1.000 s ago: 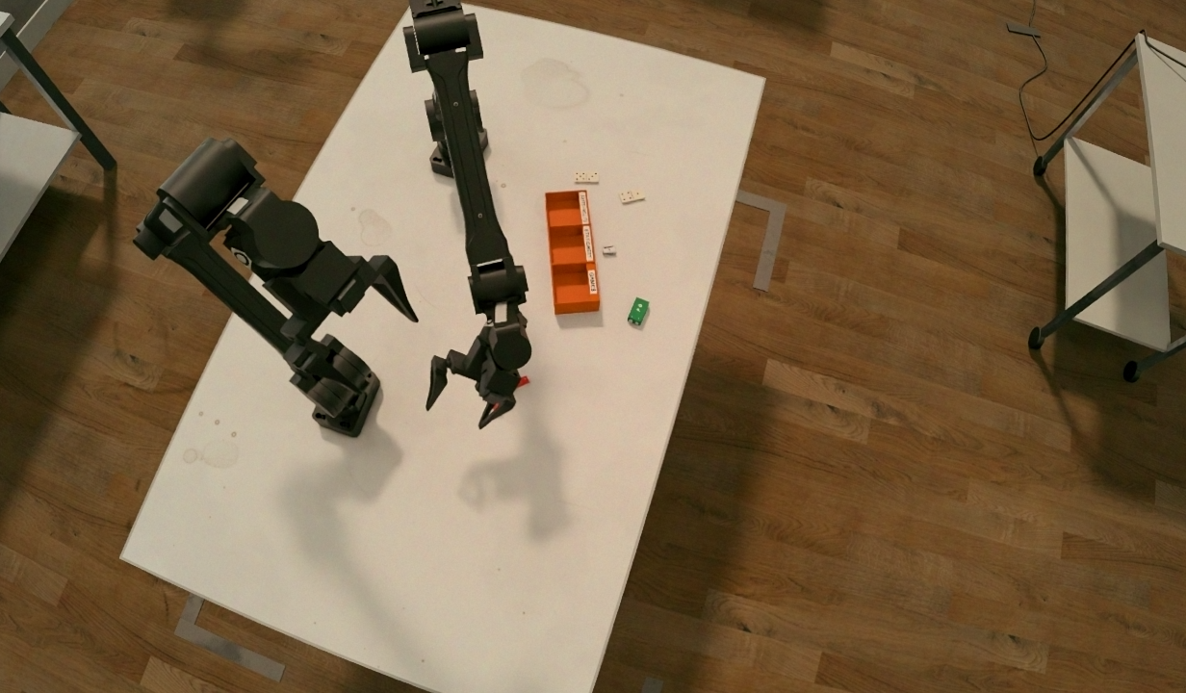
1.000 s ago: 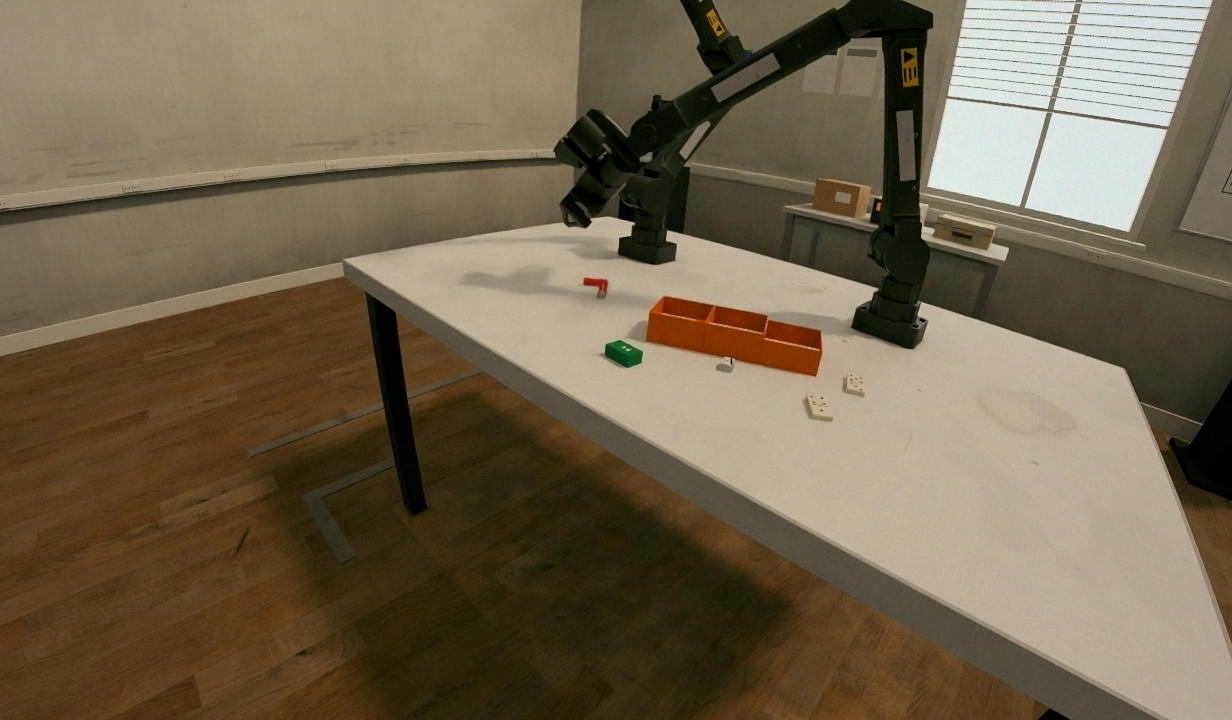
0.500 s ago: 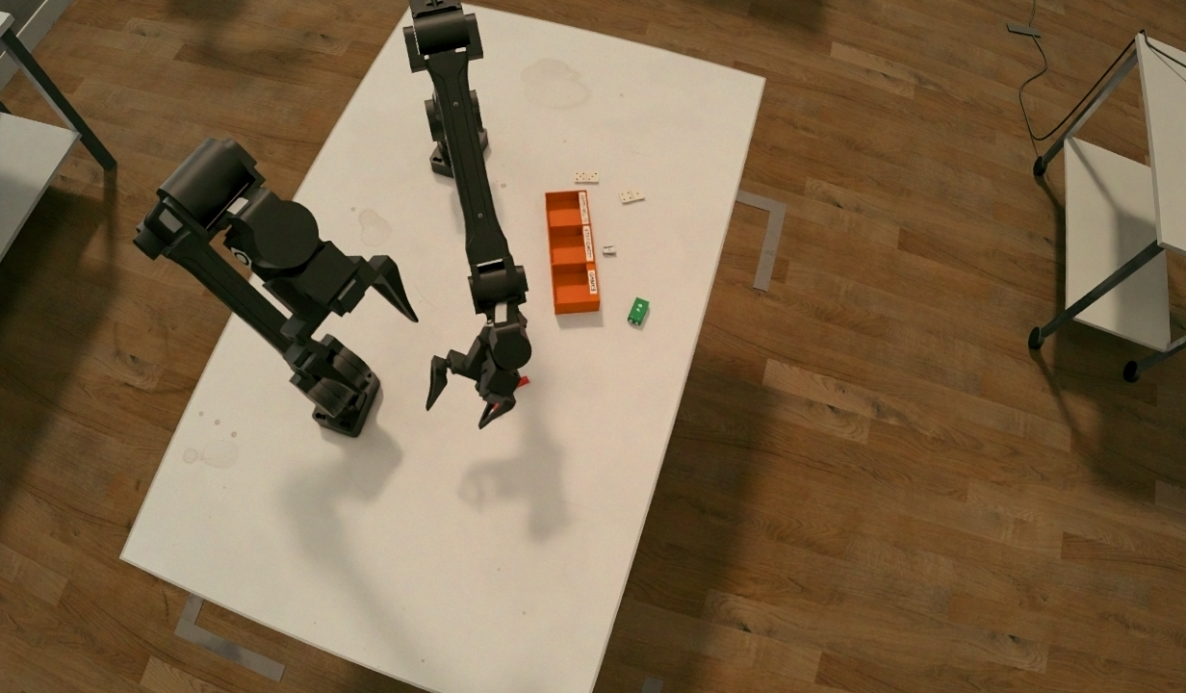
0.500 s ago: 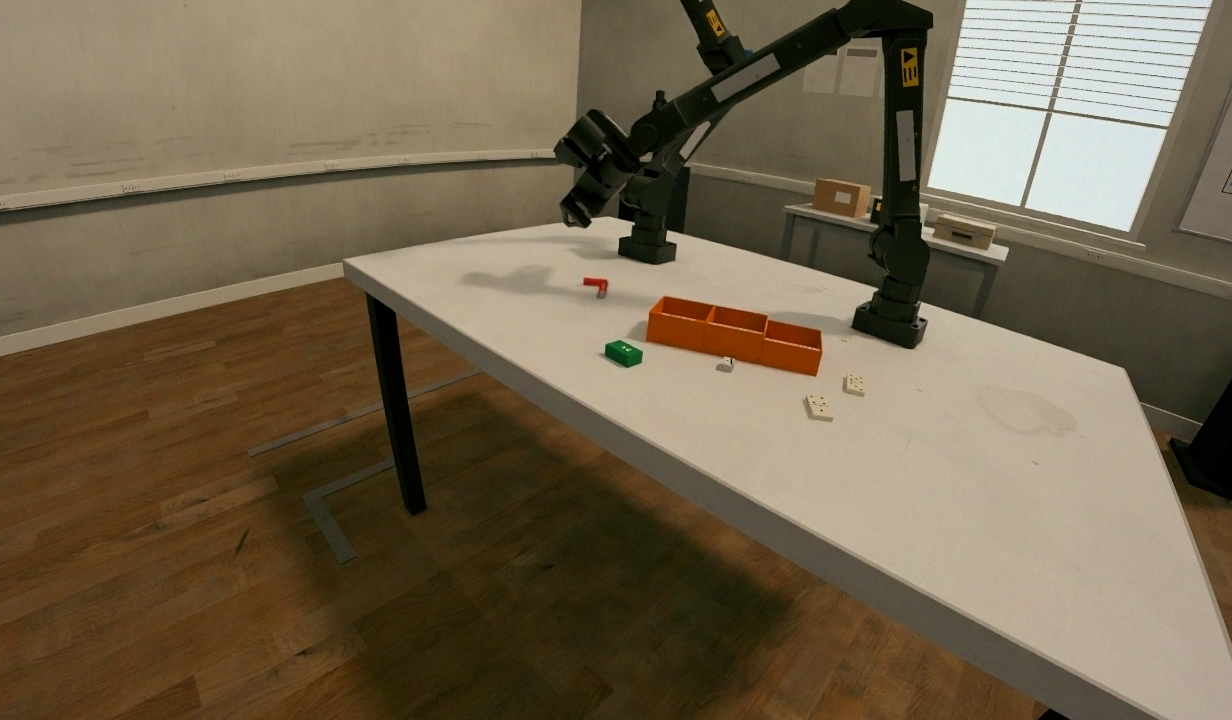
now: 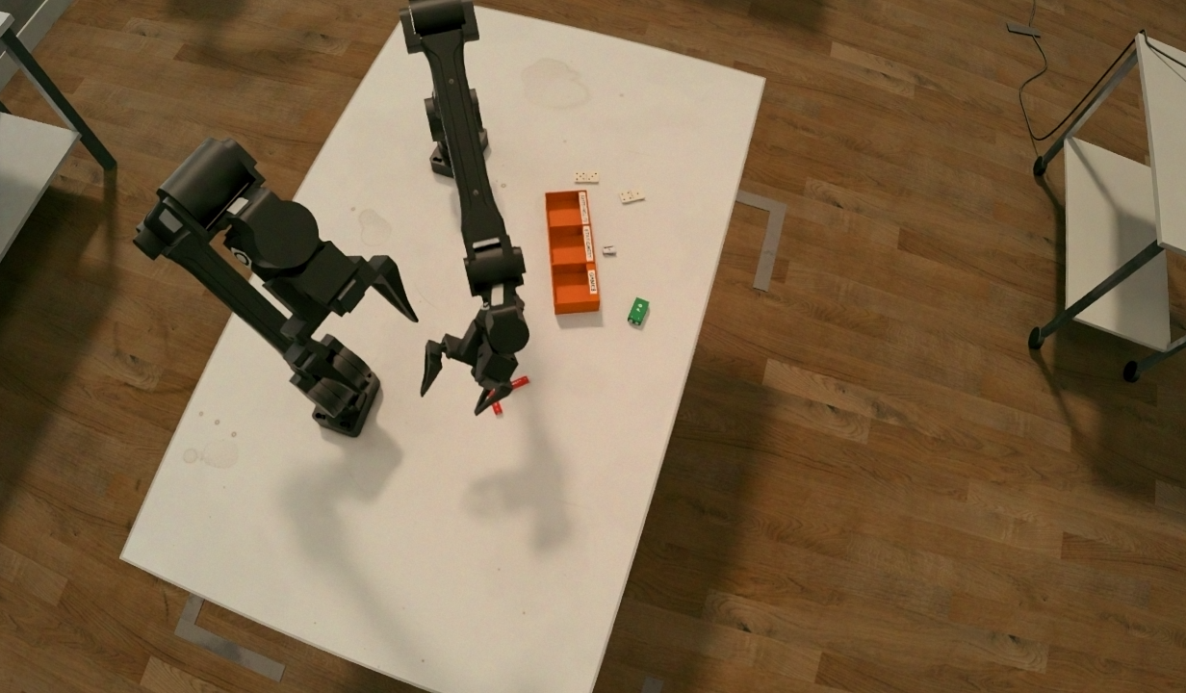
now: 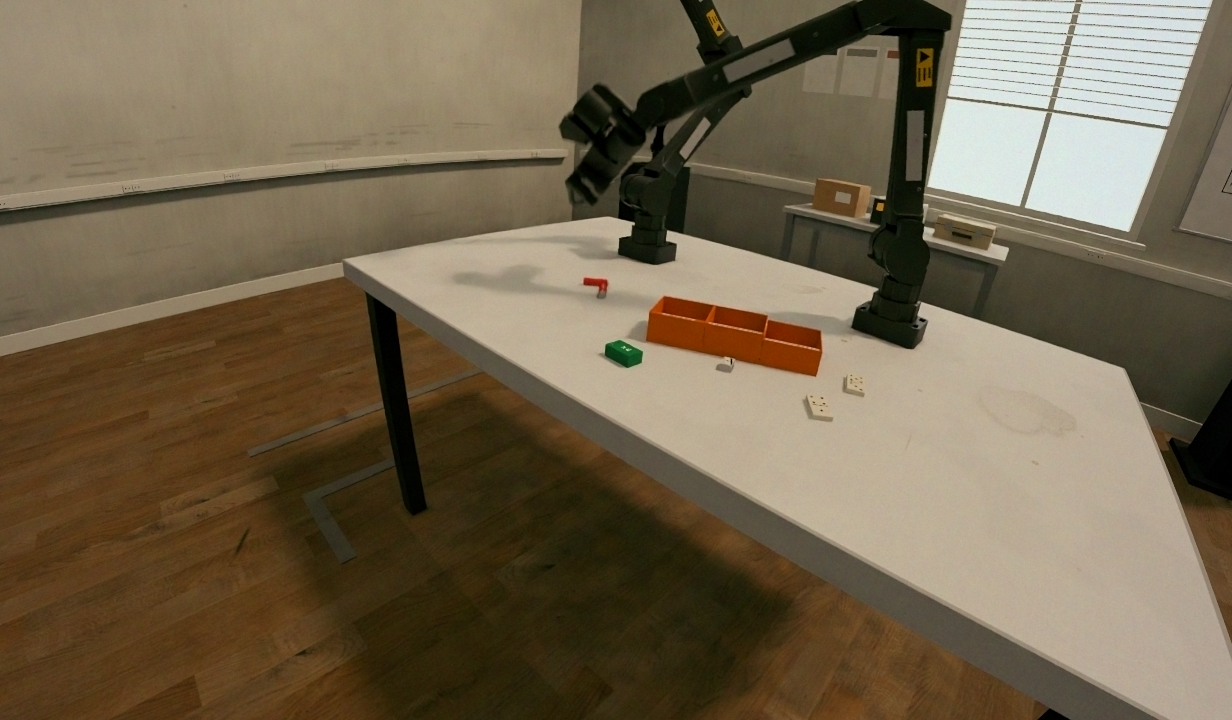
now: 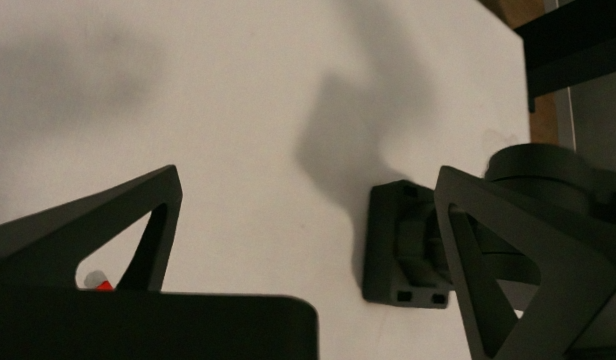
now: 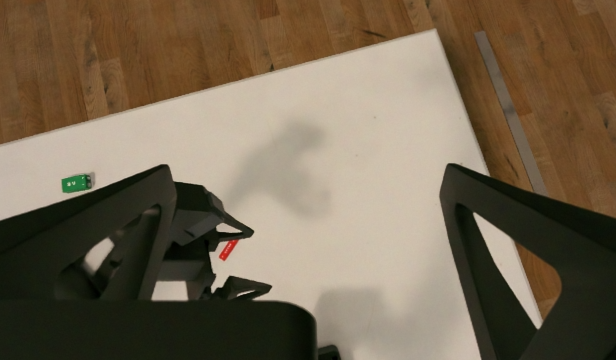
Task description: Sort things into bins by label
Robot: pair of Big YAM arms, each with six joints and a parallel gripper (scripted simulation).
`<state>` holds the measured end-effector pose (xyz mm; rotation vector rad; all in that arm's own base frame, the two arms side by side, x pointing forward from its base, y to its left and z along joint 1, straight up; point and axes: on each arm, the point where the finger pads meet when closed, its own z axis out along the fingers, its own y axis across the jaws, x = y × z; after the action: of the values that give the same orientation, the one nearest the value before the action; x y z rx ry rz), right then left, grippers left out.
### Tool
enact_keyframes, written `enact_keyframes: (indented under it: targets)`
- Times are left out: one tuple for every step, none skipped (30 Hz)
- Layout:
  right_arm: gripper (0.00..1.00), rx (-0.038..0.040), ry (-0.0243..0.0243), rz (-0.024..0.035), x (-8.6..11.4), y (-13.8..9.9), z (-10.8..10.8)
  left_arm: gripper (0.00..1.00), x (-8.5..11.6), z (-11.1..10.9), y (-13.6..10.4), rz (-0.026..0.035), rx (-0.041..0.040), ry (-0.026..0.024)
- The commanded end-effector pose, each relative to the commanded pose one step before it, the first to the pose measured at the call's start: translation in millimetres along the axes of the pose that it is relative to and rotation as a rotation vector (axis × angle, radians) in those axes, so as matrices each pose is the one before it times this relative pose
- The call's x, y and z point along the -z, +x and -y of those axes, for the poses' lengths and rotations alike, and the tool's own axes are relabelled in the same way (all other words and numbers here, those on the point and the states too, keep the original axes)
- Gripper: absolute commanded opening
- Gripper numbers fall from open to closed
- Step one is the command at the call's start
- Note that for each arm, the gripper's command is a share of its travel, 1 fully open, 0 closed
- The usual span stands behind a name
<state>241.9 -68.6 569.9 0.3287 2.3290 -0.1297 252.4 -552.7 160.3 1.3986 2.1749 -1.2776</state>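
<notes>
An orange bin [image 5: 571, 304] [image 6: 733, 345] with three labelled compartments lies mid-table; all look empty. Two cream dominoes [image 5: 586, 177] [image 5: 631, 196] [image 6: 818, 406] [image 6: 854, 384] lie beyond one end. A small white piece [image 5: 609, 249] [image 6: 726, 363] lies beside the labels. A green block [image 5: 637, 311] [image 6: 623, 352] [image 8: 77, 183] lies near the other end. A red piece with a grey tip [image 5: 508, 386] [image 6: 593, 283] [image 7: 104, 286] [image 8: 229, 249] lies on the table under my left gripper [image 5: 452, 400] [image 7: 308, 179] [image 8: 260, 259], which is open, empty and raised. My right gripper [image 5: 390, 301] [image 8: 307, 179] is open, empty and high up.
The white table [image 5: 459, 534] [image 6: 960, 501] carries both arm bases; the right arm's base [image 5: 343, 404] [image 7: 408, 250] stands close to the left gripper. The table edge runs near the green block. Side tables stand off to the room's sides.
</notes>
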Motion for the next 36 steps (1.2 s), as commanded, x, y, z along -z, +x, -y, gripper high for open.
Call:
enact_keyframes:
  targets:
    - [1.00,0.01517,-0.00819,0.09384,28.86,-17.87,-3.24,1.00,31.77,31.68,-61.79,0.07263,-0.06009,0.00659]
    - [1.00,0.00000,0.00000,0.00000,0.00,0.00,0.00,1.00,3.07,3.22,-6.46,0.00002,0.00011,0.00007]
    - [1.00,0.00000,0.00000,0.00000,0.00,0.00,0.00,1.00,-1.93,-1.46,-1.76,-0.00812,0.00669,-0.00071]
    - [1.00,0.00000,0.00000,0.00000,0.00,0.00,0.00,1.00,-11.36,-10.25,9.54,-0.02318,0.01917,-0.00200]
    - [1.00,0.00000,0.00000,0.00000,0.00,0.00,0.00,1.00,23.69,10.46,-8.58,0.02477,0.02422,-0.03531]
    - [1.00,0.00000,0.00000,0.00000,0.00,0.00,0.00,1.00,9.54,-8.23,0.13,0.00609,0.03624,-0.04439]
    - [1.00,0.00000,0.00000,0.00000,0.00,0.00,0.00,1.00,-1.08,-15.11,32.86,-0.04728,0.05508,-0.03343]
    - [1.00,0.00000,0.00000,0.00000,0.00,0.00,0.00,1.00,6.88,-4.56,0.16,-0.00021,-0.00005,-0.00021]
    - [1.00,0.00000,0.00000,0.00000,0.00,0.00,0.00,1.00,6.91,-3.68,0.66,-0.00107,-0.00005,0.00623]
    - [1.00,0.00000,0.00000,0.00000,0.00,0.00,0.00,1.00,0.00,0.00,0.00,0.00000,0.00000,0.00000]
    - [1.00,0.00000,0.00000,0.00000,0.00,0.00,0.00,1.00,0.00,0.00,0.00,0.00000,0.00000,0.00000]
    - [1.00,0.00000,0.00000,0.00000,0.00,0.00,0.00,1.00,5.95,-6.21,2.78,-0.00710,0.03677,-0.03956]
    - [1.00,0.00000,0.00000,0.00000,0.00,0.00,0.00,1.00,5.71,-5.42,2.80,-0.00804,0.03673,-0.03313]
    - [1.00,0.00000,0.00000,0.00000,0.00,0.00,0.00,1.00,5.48,-5.70,2.61,-0.00510,0.02289,-0.02075]
    - [1.00,0.00000,0.00000,0.00000,0.00,0.00,0.00,1.00,5.30,-5.86,2.49,-0.00024,-0.00002,-0.00023]
    - [1.00,0.00000,0.00000,0.00000,0.00,0.00,0.00,1.00,2.59,-2.04,1.82,-0.00119,0.00000,0.00630]
    - [1.00,0.00000,0.00000,0.00000,0.00,0.00,0.00,1.00,5.55,-6.50,2.99,-0.00699,0.03684,-0.03942]
    - [1.00,0.00000,0.00000,0.00000,0.00,0.00,0.00,1.00,5.31,-5.71,3.01,-0.00815,0.03679,-0.03303]
    - [1.00,0.00000,0.00000,0.00000,0.00,0.00,0.00,1.00,5.07,-5.98,2.81,-0.00500,0.02213,-0.01997]
    - [1.00,0.00000,0.00000,0.00000,0.00,0.00,0.00,1.00,4.88,-6.13,2.69,-0.00024,-0.00001,-0.00023]
    - [1.00,0.00000,0.00000,0.00000,0.00,0.00,0.00,1.00,2.72,-2.29,1.93,-0.00141,0.00000,0.00625]
    - [1.00,0.00000,0.00000,0.00000,0.00,0.00,0.00,1.00,5.14,-6.78,3.15,-0.00699,0.03685,-0.03931]
    - [1.00,0.00000,0.00000,0.00000,0.00,0.00,0.00,1.00,4.89,-5.99,3.18,-0.00836,0.03680,-0.03296]
    - [1.00,0.00000,0.00000,0.00000,0.00,0.00,0.00,1.00,4.62,-6.25,2.98,-0.00493,0.02125,-0.01914]
    - [1.00,0.00000,0.00000,0.00000,0.00,0.00,0.00,1.00,4.43,-6.39,2.85,-0.00024,0.00000,-0.00024]
    - [1.00,0.00000,0.00000,0.00000,0.00,0.00,0.00,1.00,2.66,-2.70,2.15,-0.00162,0.00001,0.00619]
    - [1.00,0.00000,0.00000,0.00000,0.00,0.00,0.00,1.00,0.00,0.00,0.00,0.00000,0.00000,0.00000]
    - [1.00,0.00000,0.00000,0.00000,0.00,0.00,0.00,1.00,0.00,0.00,0.00,0.00000,0.00000,0.00000]
    - [1.00,0.00000,0.00000,0.00000,0.00,0.00,0.00,1.00,4.71,-7.06,3.26,-0.00708,0.03680,-0.03924]
    - [1.00,0.00000,0.00000,0.00000,0.00,0.00,0.00,1.00,7.81,-3.17,-2.64,0.00316,0.03142,-0.02976]
    - [1.00,0.00000,0.00000,0.00000,0.00,0.00,0.00,1.00,0.75,-9.65,8.97,-0.01672,0.02529,-0.02174]
    - [1.00,0.00000,0.00000,0.00000,0.00,0.00,0.00,1.00,3.95,-6.63,2.99,-0.00024,0.00001,-0.00025]
    - [1.00,0.00000,0.00000,0.00000,0.00,0.00,0.00,1.00,2.36,-3.12,2.44,-0.00183,0.00001,0.00613]
    - [1.00,0.00000,0.00000,0.00000,0.00,0.00,0.00,1.00,4.23,-7.31,3.36,-0.00724,0.03667,-0.03923]
    - [1.00,0.00000,0.00000,0.00000,0.00,0.00,0.00,1.00,3.96,-6.52,3.44,-0.00901,0.03660,-0.03298]
    - [1.00,0.00000,0.00000,0.00000,0.00,0.00,0.00,1.00,3.65,-6.75,3.22,-0.00482,0.01912,-0.01735]
